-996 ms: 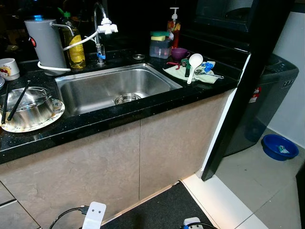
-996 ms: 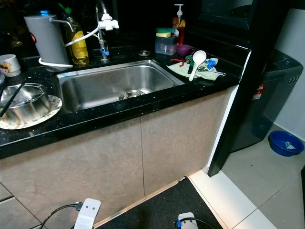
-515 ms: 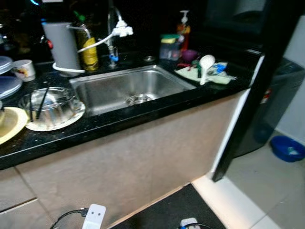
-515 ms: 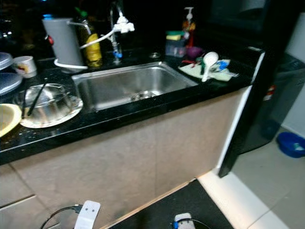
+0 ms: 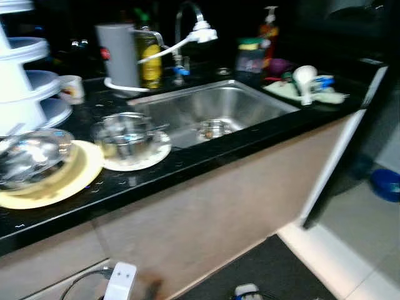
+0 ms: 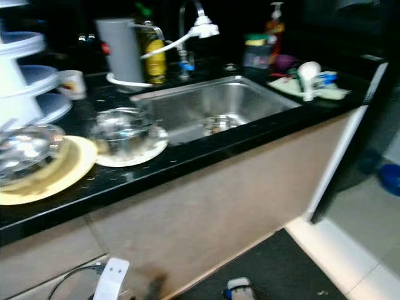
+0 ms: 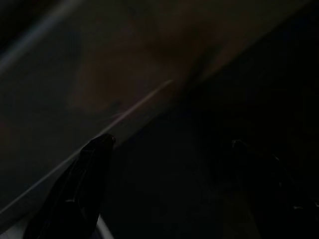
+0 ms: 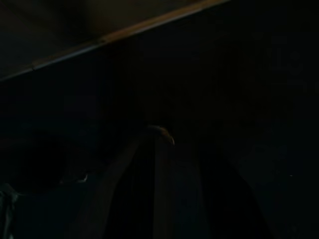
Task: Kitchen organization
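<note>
Black speckled countertop point(image 5: 187, 164): stainless steel sink point(image 5: 219, 109); steel bowl point(image 5: 125, 134) on white plate point(image 5: 140, 159) just beside sink. Left gripper point(image 7: 169, 149) moving empty, fingers spread. Right gripper: grip indiscernible in dark.

The black stone countertop point(image 5: 206, 156) carries a steel sink point(image 5: 215, 109) set into it, and left of the sink stand a metal bowl point(image 5: 125, 134) on a white plate point(image 5: 140, 161) and a second bowl point(image 5: 28, 156) on a yellow plate point(image 5: 62, 187) — both plates rest near the front edge. Behind them are a white mug point(image 5: 72, 89), a grey canister point(image 5: 119, 56) and a bottle of yellow oil point(image 5: 149, 59) just beside it. At the right end lies a pale cloth point(image 5: 306, 94) with a white spoon point(image 5: 304, 78) on it — behind it a clear container point(image 5: 250, 57), all somewhat blurred.
</note>
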Controlling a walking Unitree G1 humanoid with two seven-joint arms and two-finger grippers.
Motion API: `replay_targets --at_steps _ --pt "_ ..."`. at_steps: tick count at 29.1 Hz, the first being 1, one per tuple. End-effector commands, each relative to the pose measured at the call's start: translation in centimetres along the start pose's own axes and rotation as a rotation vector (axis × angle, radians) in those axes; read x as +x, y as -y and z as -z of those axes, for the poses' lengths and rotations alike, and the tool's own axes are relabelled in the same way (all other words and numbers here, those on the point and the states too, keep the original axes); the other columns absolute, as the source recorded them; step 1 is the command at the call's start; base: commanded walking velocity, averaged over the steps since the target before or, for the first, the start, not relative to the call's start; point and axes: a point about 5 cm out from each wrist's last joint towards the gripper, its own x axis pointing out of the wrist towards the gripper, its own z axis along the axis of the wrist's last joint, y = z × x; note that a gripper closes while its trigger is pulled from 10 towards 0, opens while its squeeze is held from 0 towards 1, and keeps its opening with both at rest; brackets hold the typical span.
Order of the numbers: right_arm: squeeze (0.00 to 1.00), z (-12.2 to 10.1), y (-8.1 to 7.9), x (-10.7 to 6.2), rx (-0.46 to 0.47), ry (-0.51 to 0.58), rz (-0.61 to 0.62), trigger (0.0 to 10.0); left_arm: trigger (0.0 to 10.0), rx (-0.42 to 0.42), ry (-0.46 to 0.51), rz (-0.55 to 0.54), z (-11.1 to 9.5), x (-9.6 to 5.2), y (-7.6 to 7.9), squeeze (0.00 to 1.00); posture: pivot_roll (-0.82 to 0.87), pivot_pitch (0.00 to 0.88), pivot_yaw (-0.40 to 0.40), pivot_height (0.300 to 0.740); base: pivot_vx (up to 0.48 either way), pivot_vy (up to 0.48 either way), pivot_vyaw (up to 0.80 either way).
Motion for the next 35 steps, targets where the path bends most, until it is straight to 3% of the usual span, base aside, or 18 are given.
replay_targets --at_steps 1,10,12,35 --pt "0.00 0.00 -0.47 0.06 0.005 0.001 -0.010 10.0 10.0 0.019 -0.018 -0.003 0.44 -0.10 -0.34 0.00 -0.03 0.044 -0.026 0.740 0.000 0.480 0.00" --pt "0.00 0.08 -0.48 0.05 0.002 -0.002 -0.009 10.0 10.0 0.039 -0.008 0.014 0.42 -0.14 -0.24 0.00 -0.03 0.048 -0.025 0.740 0.000 0.320 0.00" --pt "0.00 0.17 -0.44 0.03 0.001 -0.004 -0.008 10.0 10.0 0.098 -0.006 0.056 0.61 -0.24 0.30 0.00 -0.03 0.048 -0.026 0.740 0.000 -0.480 0.00" --pt "0.00 0.79 0.06 -0.17 -0.010 -0.017 0.001 10.0 10.0 0.099 -0.019 0.033 0.63 -0.19 0.27 0.00 -0.04 0.057 -0.027 0.740 0.000 -0.480 0.00"
